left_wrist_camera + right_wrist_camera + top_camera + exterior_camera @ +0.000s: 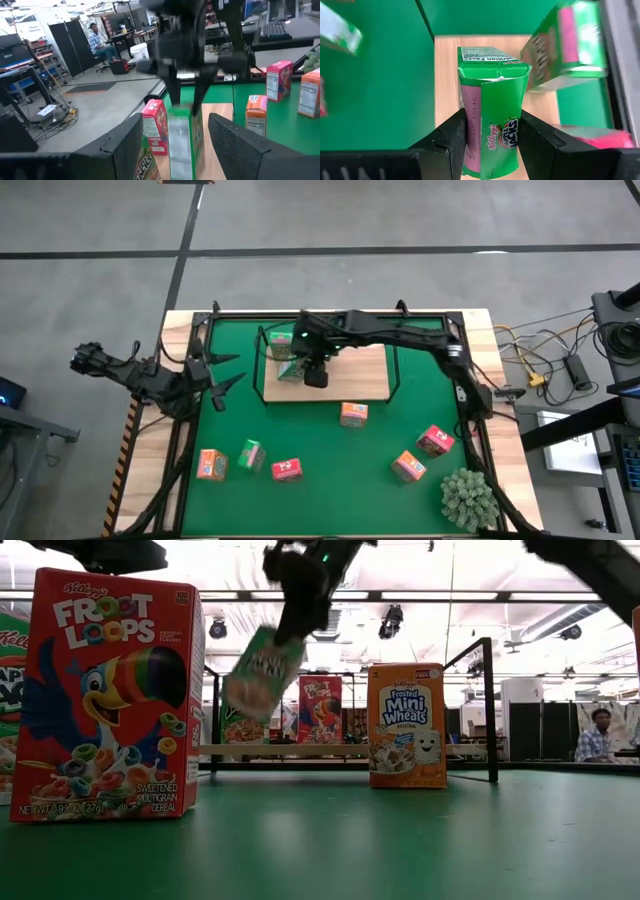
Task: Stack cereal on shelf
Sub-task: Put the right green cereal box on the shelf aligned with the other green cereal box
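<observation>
The right gripper [312, 370] clamps a green cereal box [492, 112], tilted, above the shelf [370, 385]; two boxes show on the shelf, one green, one pink-red [156, 125]; six lie on the green mat [330, 490]: three orange, two pink-red, one green; the left gripper [222, 380] waits spread beside the shelf.

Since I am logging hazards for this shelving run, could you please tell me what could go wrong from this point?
1. The right hand holds the green cereal box tilted above the shelf; released like that, it may well topple rather than stand.
2. Another green box and a pink-red box already sit on the shelf close by, so lowering could knock them over.
3. The open left hand waits near the shelf's end, so the arms could collide.
</observation>
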Controlling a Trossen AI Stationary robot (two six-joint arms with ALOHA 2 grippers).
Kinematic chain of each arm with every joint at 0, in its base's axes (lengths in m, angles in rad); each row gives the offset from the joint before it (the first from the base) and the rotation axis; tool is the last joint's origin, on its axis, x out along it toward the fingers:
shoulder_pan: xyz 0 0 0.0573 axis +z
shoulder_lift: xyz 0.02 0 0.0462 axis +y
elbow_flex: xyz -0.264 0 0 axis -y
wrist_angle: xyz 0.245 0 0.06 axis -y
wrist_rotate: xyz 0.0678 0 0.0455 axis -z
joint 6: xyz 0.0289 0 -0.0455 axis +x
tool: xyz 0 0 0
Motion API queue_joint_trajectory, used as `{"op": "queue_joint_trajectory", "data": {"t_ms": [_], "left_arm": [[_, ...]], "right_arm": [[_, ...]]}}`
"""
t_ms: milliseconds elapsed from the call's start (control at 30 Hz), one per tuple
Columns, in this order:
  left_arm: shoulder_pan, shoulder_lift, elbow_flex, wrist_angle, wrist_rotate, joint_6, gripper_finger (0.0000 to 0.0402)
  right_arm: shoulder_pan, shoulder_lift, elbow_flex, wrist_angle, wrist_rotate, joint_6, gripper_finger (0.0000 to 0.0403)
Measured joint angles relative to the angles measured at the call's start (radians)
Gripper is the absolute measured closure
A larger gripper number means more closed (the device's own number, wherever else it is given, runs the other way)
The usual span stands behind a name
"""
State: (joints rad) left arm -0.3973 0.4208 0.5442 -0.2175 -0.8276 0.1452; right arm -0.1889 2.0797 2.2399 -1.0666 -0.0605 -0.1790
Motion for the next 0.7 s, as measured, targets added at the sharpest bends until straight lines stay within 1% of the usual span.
{"op": "queue_joint_trajectory", "data": {"t_ms": [133,300,533,700], "left_arm": [[0.000,0.003,0.000,0.000,0.000,0.000,0.0192],[0.000,0.011,0.000,0.000,0.000,0.001,0.0192],[0.000,0.014,0.000,0.000,0.000,0.002,0.0192],[0.000,0.014,0.000,0.000,0.001,0.003,0.0192]], "right_arm": [[-0.002,0.098,0.112,-0.079,0.000,-0.032,0.0259],[-0.001,0.115,0.108,-0.065,0.012,-0.042,0.0258],[-0.004,0.122,0.106,0.013,0.017,-0.031,0.0243],[-0.004,0.126,0.106,0.037,0.018,-0.031,0.0241]]}}
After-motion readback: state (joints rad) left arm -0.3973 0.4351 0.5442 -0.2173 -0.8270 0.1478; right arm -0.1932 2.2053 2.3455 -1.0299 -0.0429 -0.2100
